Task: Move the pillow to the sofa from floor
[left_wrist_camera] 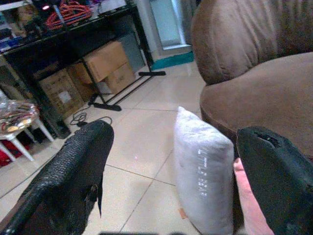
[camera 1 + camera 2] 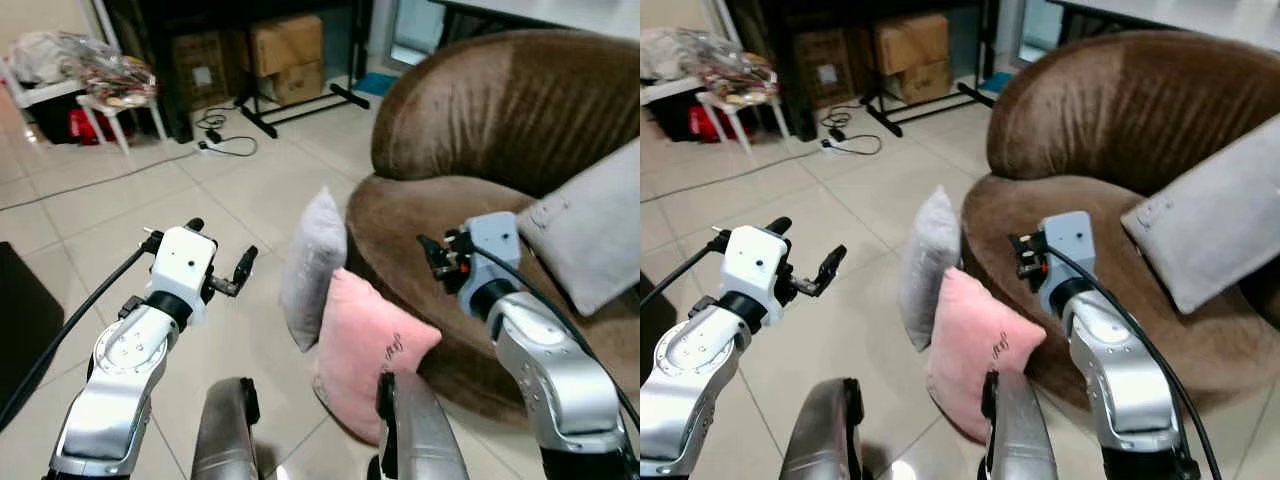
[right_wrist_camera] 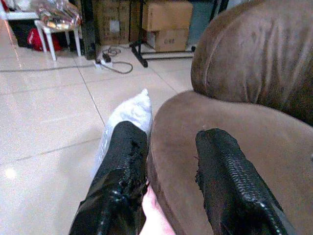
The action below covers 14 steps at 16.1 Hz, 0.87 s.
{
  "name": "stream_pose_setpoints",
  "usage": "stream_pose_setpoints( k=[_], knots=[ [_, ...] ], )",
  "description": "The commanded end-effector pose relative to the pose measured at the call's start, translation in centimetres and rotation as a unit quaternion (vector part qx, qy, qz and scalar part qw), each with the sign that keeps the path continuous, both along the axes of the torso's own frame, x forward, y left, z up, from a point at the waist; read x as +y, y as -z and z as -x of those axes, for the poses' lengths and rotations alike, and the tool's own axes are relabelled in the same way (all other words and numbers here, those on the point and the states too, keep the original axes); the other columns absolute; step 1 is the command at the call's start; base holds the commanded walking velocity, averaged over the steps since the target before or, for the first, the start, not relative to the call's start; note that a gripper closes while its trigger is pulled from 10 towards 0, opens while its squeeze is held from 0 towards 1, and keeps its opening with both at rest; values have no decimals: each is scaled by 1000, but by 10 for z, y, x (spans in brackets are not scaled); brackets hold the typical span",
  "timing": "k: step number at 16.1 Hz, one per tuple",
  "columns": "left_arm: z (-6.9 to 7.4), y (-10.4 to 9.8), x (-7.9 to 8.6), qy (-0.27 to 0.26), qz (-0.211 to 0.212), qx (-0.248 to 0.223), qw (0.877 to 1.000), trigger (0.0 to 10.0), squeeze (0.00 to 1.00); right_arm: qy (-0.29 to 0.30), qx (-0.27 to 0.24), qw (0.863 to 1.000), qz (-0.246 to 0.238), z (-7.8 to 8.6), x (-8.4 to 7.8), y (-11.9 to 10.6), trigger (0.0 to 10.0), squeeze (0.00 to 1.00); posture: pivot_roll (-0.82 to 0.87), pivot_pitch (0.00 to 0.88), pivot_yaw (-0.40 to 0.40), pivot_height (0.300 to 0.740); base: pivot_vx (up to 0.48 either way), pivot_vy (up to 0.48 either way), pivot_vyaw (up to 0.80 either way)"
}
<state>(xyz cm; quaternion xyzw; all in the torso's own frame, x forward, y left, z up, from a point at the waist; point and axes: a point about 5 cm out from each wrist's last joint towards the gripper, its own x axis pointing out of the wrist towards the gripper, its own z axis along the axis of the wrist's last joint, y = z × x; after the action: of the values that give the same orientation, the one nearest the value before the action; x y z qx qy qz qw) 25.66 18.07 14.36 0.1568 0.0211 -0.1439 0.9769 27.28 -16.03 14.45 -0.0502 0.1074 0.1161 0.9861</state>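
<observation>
A grey pillow (image 2: 312, 268) stands on edge on the tiled floor, leaning against the front of the brown round sofa (image 2: 500, 120). A pink pillow (image 2: 368, 350) leans on the sofa just in front of it, closer to me. My left gripper (image 2: 222, 247) is open above the floor, left of the grey pillow, and its wrist view looks at that pillow (image 1: 203, 171) between the fingers (image 1: 73, 171). My right gripper (image 2: 435, 255) is open over the sofa seat's front edge, to the right of the pink pillow. Another grey pillow (image 2: 590, 225) rests on the sofa seat at the right.
Cardboard boxes (image 2: 285, 45) sit under a dark rack at the back. A white stool (image 2: 110, 80) piled with bags stands at back left. A power strip and cable (image 2: 225, 145) lie on the tiles. A dark object (image 2: 20, 320) is at my left edge.
</observation>
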Motion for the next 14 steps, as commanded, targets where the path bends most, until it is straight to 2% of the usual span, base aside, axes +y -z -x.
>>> stream_pose_setpoints(
  k=[1, 7, 10, 14],
  knots=[
    [-1, -2, 0, 9, -5, -2, 1000, 10000, 0, -13, -12, 1000, 5, -4, 3, -5, 10000, 0, -57, 0, 11, 506, 0, 0, 0],
    [0, 0, -1, 11, -4, 5, 1000, 10000, 0, -39, 3, 999, 10, -9, 14, 4, 10000, 0, -59, 0, 8, 461, 0, 0, 0],
    [1, 1, -1, 12, -4, 6, 1000, 10000, 0, -47, 5, 999, 15, -9, 14, 5, 10000, 0, -61, 0, 3, 436, 0, 0, 0],
    [2, 2, -1, 13, -2, 8, 1000, 10000, 0, -81, 31, 995, 44, -13, 13, 13, 10000, 0, -61, 0, -6, 401, 0, 0, 0]
  ],
)
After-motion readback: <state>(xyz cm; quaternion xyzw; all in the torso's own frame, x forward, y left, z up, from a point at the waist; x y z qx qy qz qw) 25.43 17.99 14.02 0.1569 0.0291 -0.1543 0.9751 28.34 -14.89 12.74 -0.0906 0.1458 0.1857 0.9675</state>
